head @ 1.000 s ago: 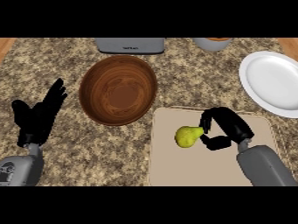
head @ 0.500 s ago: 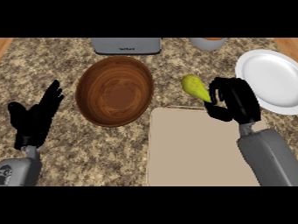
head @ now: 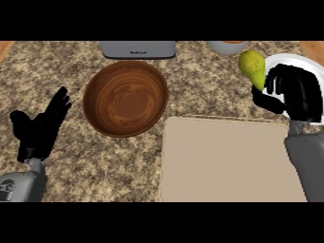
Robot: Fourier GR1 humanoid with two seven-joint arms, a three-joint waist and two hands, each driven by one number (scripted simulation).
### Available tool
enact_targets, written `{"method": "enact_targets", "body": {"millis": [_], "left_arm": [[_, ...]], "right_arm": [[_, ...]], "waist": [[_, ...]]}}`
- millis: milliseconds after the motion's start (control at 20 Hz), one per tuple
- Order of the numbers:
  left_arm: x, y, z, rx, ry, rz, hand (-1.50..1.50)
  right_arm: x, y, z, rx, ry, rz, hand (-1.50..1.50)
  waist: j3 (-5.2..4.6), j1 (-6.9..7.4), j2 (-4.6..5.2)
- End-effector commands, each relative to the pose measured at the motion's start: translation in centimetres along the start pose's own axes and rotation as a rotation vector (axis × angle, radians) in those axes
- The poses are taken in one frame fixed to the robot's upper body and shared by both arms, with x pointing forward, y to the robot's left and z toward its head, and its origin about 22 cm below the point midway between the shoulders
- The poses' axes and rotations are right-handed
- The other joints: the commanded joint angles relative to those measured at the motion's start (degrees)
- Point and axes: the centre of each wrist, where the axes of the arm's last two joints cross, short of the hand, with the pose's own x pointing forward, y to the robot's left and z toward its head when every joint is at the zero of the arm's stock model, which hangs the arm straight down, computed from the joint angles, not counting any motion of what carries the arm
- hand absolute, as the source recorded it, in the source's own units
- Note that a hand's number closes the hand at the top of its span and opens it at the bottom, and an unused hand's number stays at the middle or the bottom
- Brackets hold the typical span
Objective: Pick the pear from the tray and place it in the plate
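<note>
In the head view my right hand [head: 295, 92] is shut on the yellow-green pear [head: 252, 67], which sticks out to the hand's upper left. Hand and pear hang over the left edge of the white plate [head: 320, 67] at the upper right; much of the plate is hidden behind the hand. The beige tray [head: 224, 161] lies below, with nothing on it. My left hand [head: 39, 127] rests open at the left, fingers pointing up.
A brown wooden bowl [head: 126, 98] sits left of the tray. A grey appliance [head: 138, 49] and a grey cup [head: 227, 46] stand along the back edge. The counter is speckled granite [head: 66, 66].
My right hand has lifted the pear off the tray and carried it up and to the right, to the plate's left edge. The left hand has barely shifted.
</note>
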Motion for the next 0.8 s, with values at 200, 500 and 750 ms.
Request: {"method": "enact_targets", "body": {"millis": [200, 500, 750], "left_arm": [[-0.2, 0.1, 0.0, 0.006, -0.023, 0.01, 0.0], [0.1, -0.9, -1.3, -0.019, -0.018, -0.02, 0.0], [0.9, -1.1, -1.3, -0.036, -0.029, -0.03, 0.0]], "right_arm": [[-8.7, -3.4, -2.7, -0.063, 0.147, -0.031, 1.5], [-11.7, -1.8, -4.7, -0.057, 0.186, 0.016, 1.5], [-16.8, -4.8, -3.2, 0.073, 0.249, 0.105, 1.5]], "waist": [[0.05, 0.67, 0.28], [0.07, 1.16, 0.52], [0.19, 2.44, 1.01]]}}
